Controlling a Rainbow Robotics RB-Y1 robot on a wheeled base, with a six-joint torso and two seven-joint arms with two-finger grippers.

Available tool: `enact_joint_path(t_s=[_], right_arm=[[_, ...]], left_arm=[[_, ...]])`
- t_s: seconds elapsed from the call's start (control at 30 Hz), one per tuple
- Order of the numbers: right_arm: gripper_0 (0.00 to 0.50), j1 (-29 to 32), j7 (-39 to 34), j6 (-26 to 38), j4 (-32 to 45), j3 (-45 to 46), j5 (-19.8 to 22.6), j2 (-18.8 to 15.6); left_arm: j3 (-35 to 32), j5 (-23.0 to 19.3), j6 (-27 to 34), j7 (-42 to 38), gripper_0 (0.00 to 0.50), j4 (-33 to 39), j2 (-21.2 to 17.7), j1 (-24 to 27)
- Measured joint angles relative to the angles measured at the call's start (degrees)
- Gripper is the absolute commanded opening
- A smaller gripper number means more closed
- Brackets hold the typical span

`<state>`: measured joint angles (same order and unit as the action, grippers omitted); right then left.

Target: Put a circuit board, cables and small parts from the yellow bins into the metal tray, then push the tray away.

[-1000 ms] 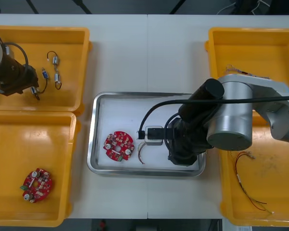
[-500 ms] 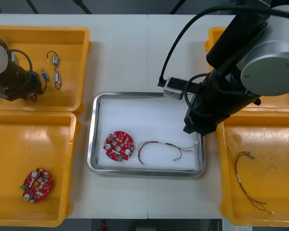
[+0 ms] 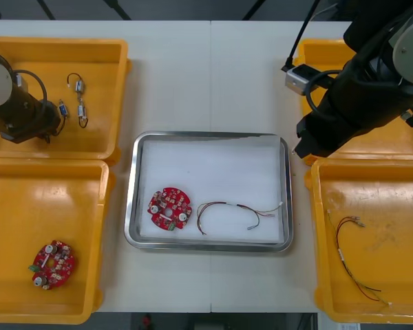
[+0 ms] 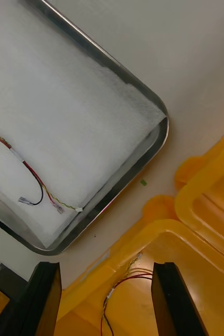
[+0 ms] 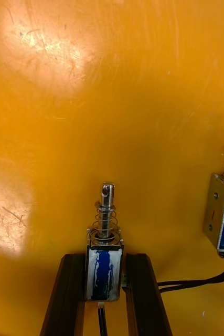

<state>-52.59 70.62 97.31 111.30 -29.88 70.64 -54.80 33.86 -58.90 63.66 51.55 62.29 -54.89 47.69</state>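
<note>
My left gripper (image 5: 105, 258) is down in the far left yellow bin (image 3: 103, 51), shut on a small metal part (image 5: 106, 247) with a blue body, a spring and a pin. In the front view that gripper (image 3: 49, 125) sits beside three more small metal parts (image 3: 81, 110). The metal tray (image 3: 210, 136), white inside, holds a round red circuit board (image 3: 170, 208) and a red and yellow cable (image 3: 237, 212). My right gripper (image 4: 109, 273) hangs open over the near right bin's rim, beyond the tray's corner (image 4: 161, 118); in the front view it (image 3: 308, 146) is beside the tray's far right corner.
A second circuit board (image 3: 53, 262) lies in the near left bin (image 3: 7, 206). A red and yellow cable (image 3: 354, 258) lies in the near right bin (image 3: 399, 199). The right arm's bulk covers much of the far right bin (image 3: 316, 51).
My right arm rose out of the tray and swung to the far right, leaving the cable in the tray. My left gripper has closed on the small metal part.
</note>
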Motion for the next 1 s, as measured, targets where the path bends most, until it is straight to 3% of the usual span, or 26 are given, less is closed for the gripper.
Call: enact_joint_path(t_s=[0.27, 0.6, 1.0], right_arm=[[0.500, 0.0, -12.0, 1.0, -4.1, 2.2, -0.1, -1.4], [0.500, 0.0, -12.1, 1.8, -12.4, 6.0, -0.6, -2.2], [0.500, 0.0, -12.1, 0.1, -20.6, 7.1, -4.7, -2.3]], left_arm=[[0.0, 1.8, -0.9, 0.0, 0.000, -0.1, 0.0, 0.3], [-0.7, 4.0, 0.7, 0.0, 0.000, -0.3, 0.0, 2.7], [-1.9, 4.0, 2.5, 0.0, 0.000, -0.3, 0.0, 3.6]])
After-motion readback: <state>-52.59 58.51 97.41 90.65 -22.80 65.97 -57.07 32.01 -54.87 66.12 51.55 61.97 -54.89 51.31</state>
